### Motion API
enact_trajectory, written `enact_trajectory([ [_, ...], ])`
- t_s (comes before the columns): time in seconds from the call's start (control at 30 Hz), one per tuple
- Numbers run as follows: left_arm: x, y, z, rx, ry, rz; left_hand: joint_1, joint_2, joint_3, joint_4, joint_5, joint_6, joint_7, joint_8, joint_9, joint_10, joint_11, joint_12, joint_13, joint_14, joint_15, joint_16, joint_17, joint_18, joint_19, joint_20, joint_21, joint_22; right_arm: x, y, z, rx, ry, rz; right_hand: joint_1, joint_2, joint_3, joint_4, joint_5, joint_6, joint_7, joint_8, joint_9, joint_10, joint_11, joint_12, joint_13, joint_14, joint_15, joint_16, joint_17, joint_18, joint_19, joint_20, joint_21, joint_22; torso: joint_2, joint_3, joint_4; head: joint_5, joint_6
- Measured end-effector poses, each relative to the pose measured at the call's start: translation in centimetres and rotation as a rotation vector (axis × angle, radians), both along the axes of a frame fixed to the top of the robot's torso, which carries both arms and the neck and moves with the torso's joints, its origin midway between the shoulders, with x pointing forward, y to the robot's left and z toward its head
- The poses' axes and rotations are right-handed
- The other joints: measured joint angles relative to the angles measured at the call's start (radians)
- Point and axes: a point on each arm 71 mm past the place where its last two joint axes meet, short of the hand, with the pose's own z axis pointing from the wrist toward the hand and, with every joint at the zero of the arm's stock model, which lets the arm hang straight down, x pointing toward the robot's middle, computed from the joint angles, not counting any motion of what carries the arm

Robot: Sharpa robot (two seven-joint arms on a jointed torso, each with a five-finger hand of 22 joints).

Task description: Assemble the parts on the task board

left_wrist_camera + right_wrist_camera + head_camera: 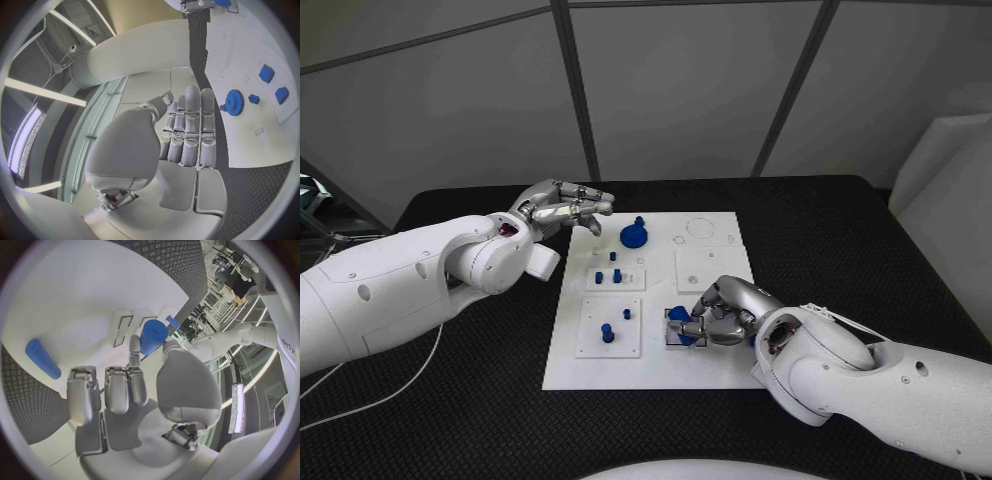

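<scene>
Pinching a blue peg [153, 336] in my right hand [715, 320], I steady it over its socket on the board [574, 372]; my left hand [564, 208] hovers empty, fingers loosely together, leaving room.

The white task board [653, 375] lies flat on the black tabletop. A round blue gear [635, 236] sits near its far edge. Nearer than the gear, small blue pegs [607, 272] stand upright. At the board's near right, a blue cylinder [679, 315] lies on its side.
</scene>
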Motion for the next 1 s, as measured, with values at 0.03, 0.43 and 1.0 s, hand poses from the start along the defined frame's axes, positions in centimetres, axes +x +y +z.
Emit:
enact_trajectory([
  [0.03,0.00,-0.01,0.00,0.000,0.000,0.000,0.000,0.000,0.000,0.000,0.000,0.000,0.000,0.000,0.000,0.000,0.000,0.000,0.000,0.000,0.000,-0.004,0.000,0.000,0.000,0.000,-0.001,-0.001,0.05,0.03,-0.06,-0.003,0.002,-0.002,0.000,0.000,0.000,0.000,0.000,0.000,0.000,0.000,0.003,0.002,-0.001,0.000,0.000,0.000,0.000,0.000,0.000,0.000,0.000,0.000,0.000,0.000,0.000,0.0000,-0.0004,0.000,0.000],
  [0.43,0.00,-0.01,0.02,0.000,-0.001,0.002,0.000,0.000,0.000,0.000,0.000,0.000,0.000,0.000,0.001,0.000,0.000,0.000,0.000,0.000,0.000,-0.004,0.000,0.000,0.000,0.000,-0.004,-0.002,0.34,0.53,-0.38,-0.031,0.016,-0.006,-0.093,-0.056,-0.053,0.001,-0.267,0.010,-0.004,-0.001,0.050,0.002,-0.002,-0.016,0.000,0.000,-0.007,-0.006,0.000,0.000,0.004,-0.003,0.000,0.000,-0.001,0.0000,-0.0011,0.003,-0.003],
  [1.0,0.01,0.03,0.01,0.000,-0.001,0.002,0.000,0.000,0.000,0.000,0.000,0.000,0.000,0.000,0.001,0.000,0.000,0.000,0.001,0.000,0.000,-0.004,0.000,0.000,0.000,0.000,-0.004,-0.003,0.24,0.57,-0.11,-0.039,-0.012,-0.006,-0.089,-0.038,-0.144,-0.001,-0.282,0.007,0.000,-0.007,0.080,0.002,-0.001,-0.020,0.000,0.000,-0.007,-0.011,0.000,0.000,0.004,-0.003,0.000,0.000,-0.001,0.0007,-0.0016,0.002,-0.003],
])
